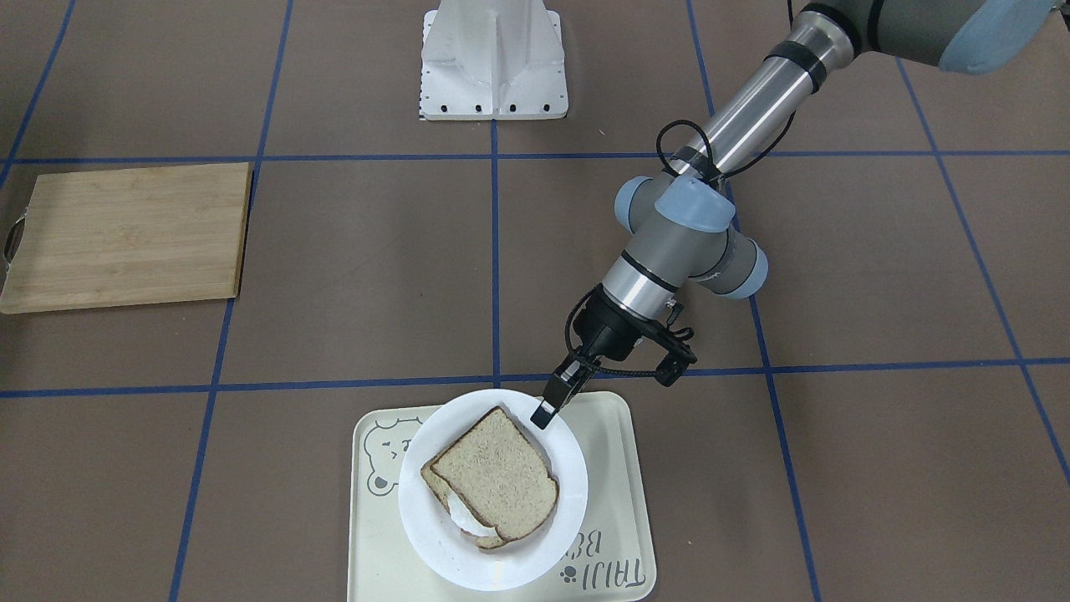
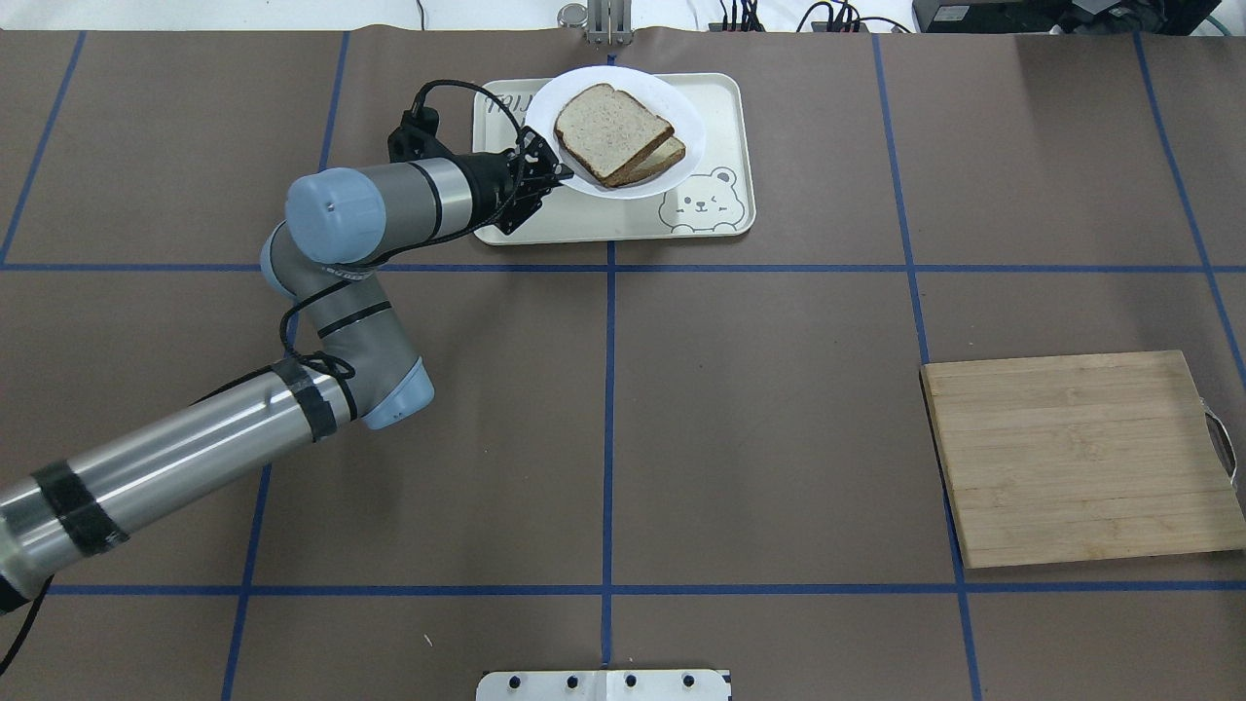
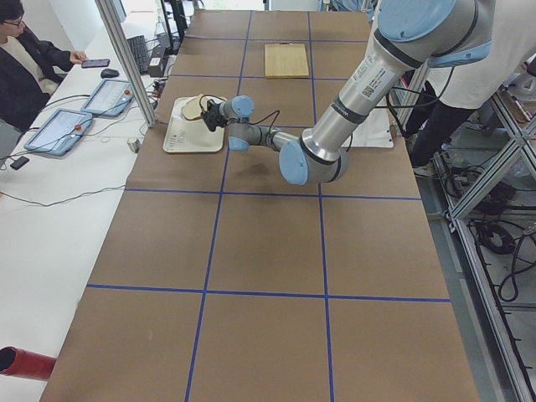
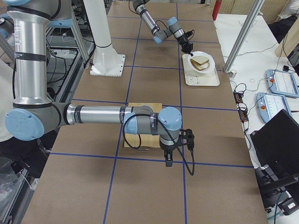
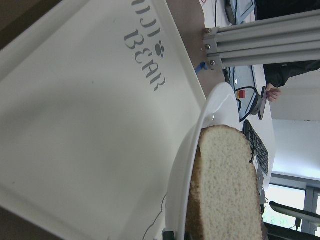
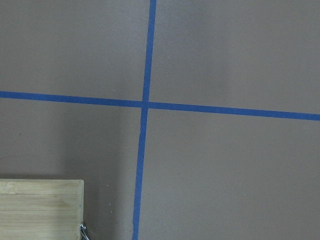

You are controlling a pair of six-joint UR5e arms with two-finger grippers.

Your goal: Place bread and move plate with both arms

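The white plate (image 1: 443, 543) lies over the cream bear tray (image 1: 610, 468) at the table's operator side. On the plate the plain bread slice (image 1: 497, 477) lies on top of the egg-topped slice (image 1: 464, 512), mostly covering it. My left gripper (image 1: 545, 411) is shut on the plate's rim at the robot-facing side; overhead it (image 2: 557, 173) is at the left edge of the plate (image 2: 689, 122). The left wrist view shows the rim (image 5: 220, 100) and the bread (image 5: 225, 185) close up. My right gripper (image 4: 169, 161) hangs over the table beside the cutting board; I cannot tell whether it is open or shut.
A bamboo cutting board (image 2: 1081, 458) lies on the robot's right side, its corner in the right wrist view (image 6: 40, 210). The robot's white base (image 1: 493, 67) stands at the table's edge. Blue tape lines grid the brown table. An operator sits beside the table's far side.
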